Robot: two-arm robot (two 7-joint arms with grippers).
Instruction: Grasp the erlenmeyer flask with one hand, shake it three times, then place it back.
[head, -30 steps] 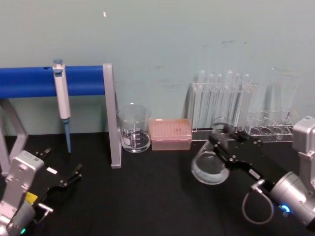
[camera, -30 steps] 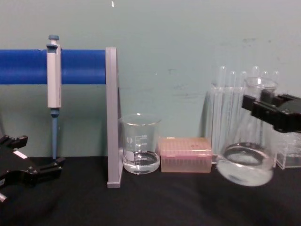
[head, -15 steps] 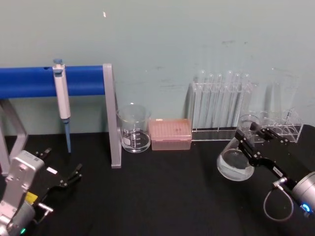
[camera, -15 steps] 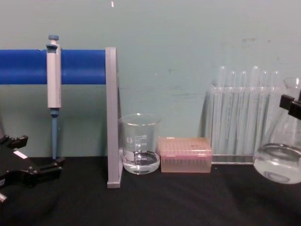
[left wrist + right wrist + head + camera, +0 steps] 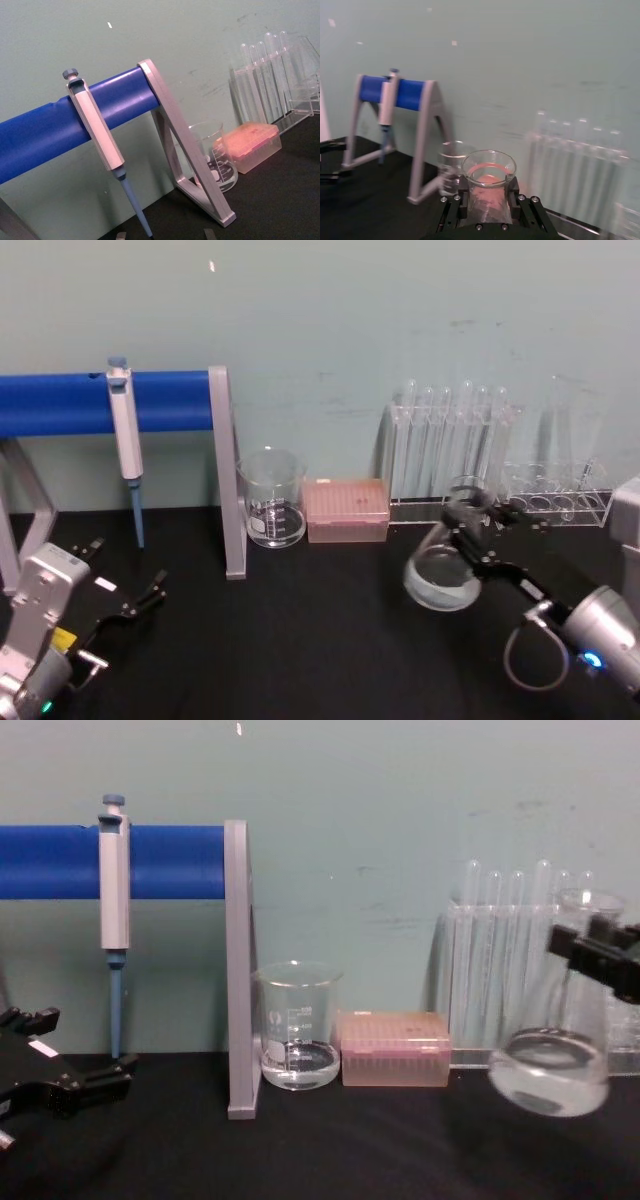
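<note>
Head view: right gripper (image 5: 470, 514) clamps the neck of the erlenmeyer flask (image 5: 440, 580), tilted, over the desk's (image 5: 300, 640) right rear. Left gripper (image 5: 128, 585) sits parked at the front left corner, fingers spread. Left wrist view: one pipette (image 5: 95, 127), one beaker (image 5: 212, 155), one pink box (image 5: 250, 145). Right wrist view: fingers (image 5: 462, 196) pinch the neck. Chest view: flask base is clear of the desk, liquid slanted, about six test tubes (image 5: 517, 950) behind it. Grasp and lift done; likely mid-shake, count unknowable; setting down remains.
</note>
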